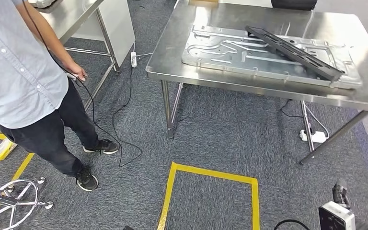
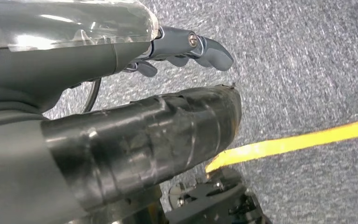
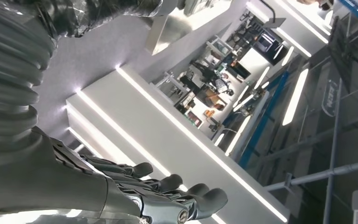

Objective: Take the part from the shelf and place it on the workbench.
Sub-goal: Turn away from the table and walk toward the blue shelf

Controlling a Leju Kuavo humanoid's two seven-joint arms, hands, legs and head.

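Ribbed black part (image 1: 294, 51) on steel workbench (image 1: 172, 62); both hands (image 2: 186, 49) (image 3: 168, 196) empty (fingers apart).

even overhead light fills my head view, with soft glare on the steel workbench (image 1: 268, 91). ceiling strip lights (image 3: 294, 97) blow out white at my right wrist; my left thumb (image 2: 121, 154) looms blurred.

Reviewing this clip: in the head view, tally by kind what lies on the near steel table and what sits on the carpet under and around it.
Stamped metal panel on the table: 1
Long black frame part lying across that panel: 1
White power strips on the carpet: 2
Chair base with castors: 1
Yellow tape squares: 2
Total: 7
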